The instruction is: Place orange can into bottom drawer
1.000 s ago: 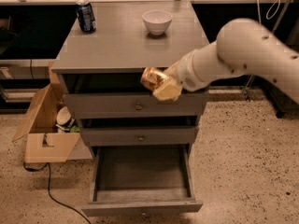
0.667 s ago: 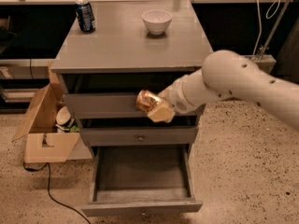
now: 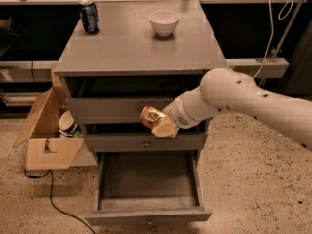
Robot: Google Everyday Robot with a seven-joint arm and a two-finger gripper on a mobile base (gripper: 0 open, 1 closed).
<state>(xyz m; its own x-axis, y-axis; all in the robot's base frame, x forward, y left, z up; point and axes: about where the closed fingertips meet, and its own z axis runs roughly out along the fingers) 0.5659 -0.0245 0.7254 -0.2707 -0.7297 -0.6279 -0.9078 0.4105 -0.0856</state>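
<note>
Gripping a small orange-gold metallic can (image 3: 150,116) at frame centre, the pale two-finger gripper (image 3: 157,123) hangs before a shallow grey drawer (image 3: 112,109), above the open grey bottom drawer (image 3: 146,185).

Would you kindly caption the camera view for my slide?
Gripper holds orange can before upper drawers, above open bottom drawer.

This looks to me like a robotics lab or test space: speckled terrazzo floor (image 3: 243,179), a lone grey drawer cabinet (image 3: 136,52), an open cardboard box (image 3: 46,147) and a loose black cable (image 3: 54,201) beside it, metal framing (image 3: 285,30) behind. My end effector (image 3: 163,126) grips the orange can (image 3: 150,116) above the open bottom drawer (image 3: 146,217).
</note>
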